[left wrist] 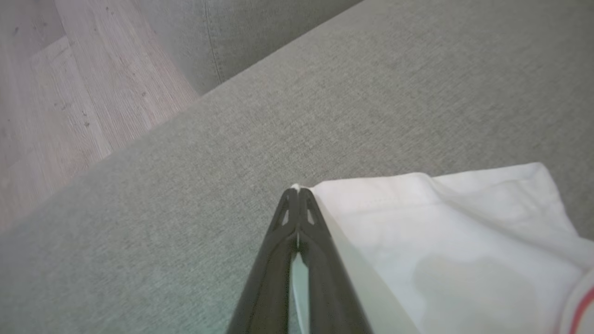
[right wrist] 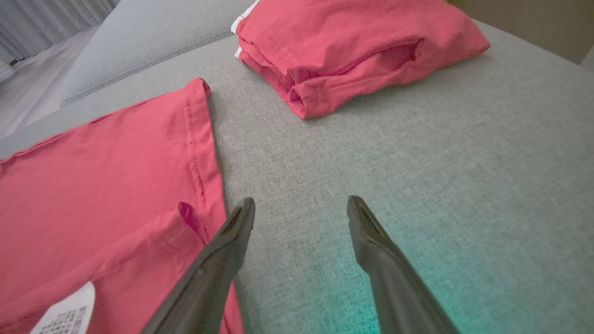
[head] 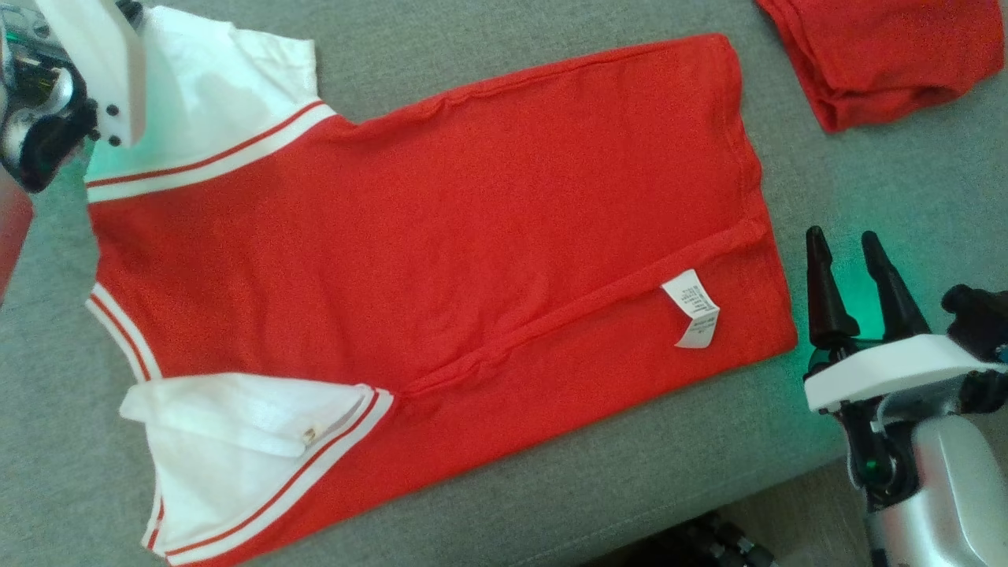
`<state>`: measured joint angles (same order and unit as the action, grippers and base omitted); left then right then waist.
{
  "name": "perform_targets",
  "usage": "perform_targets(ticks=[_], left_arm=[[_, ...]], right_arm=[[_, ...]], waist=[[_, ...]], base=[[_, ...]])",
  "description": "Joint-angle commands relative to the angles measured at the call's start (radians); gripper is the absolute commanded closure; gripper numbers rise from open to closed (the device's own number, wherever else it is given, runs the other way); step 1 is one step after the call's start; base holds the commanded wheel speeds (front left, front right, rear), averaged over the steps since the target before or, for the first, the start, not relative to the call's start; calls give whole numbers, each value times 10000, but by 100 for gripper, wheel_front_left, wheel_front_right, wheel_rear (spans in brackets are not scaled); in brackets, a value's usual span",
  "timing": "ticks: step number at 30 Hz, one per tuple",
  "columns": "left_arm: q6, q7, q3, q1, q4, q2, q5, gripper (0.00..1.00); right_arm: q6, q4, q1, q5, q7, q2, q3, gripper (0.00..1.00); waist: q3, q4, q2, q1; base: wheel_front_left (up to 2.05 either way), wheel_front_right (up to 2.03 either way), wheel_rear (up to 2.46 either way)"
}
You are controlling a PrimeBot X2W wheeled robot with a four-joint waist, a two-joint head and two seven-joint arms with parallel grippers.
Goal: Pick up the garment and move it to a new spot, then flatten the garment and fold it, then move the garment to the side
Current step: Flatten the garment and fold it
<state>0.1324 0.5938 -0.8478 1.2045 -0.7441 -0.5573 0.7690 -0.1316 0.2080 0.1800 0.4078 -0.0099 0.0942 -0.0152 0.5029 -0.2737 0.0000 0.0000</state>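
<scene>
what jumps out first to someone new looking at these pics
A red shirt lies spread flat across the middle of the grey cushion. The left gripper is pinched shut on the corner of its white sleeve at the upper left, while the right gripper stands open just off the hem. A folded red garment sits at the upper right.

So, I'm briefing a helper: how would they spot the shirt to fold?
On the grey cushion, it is the red shirt spread flat in the middle. Unlike the folded red bundle at the upper right, its white sleeves and care label show.
</scene>
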Motion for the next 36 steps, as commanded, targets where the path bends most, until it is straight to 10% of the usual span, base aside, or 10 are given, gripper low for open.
perform_targets(ticks=[1,13,36], left_arm=[[-18,-205,211,498,283,-428,10,100],[-18,-779,-923,601,1269,-517,760,100],[-17,-1279,-2353,1210,2216,-740,1291,100]], right_arm=[[9,-371,50,-92,-14,223,80,0],[9,-339,1750,-535,1510,771,298,0],[9,4523,6110,-3066,2885,1081,1232,0]], waist=[[-161,95,0,0],[-909,745,0,0],[-708,1478,0,0]], base=[[0,0,0],[0,0,0],[0,0,0]])
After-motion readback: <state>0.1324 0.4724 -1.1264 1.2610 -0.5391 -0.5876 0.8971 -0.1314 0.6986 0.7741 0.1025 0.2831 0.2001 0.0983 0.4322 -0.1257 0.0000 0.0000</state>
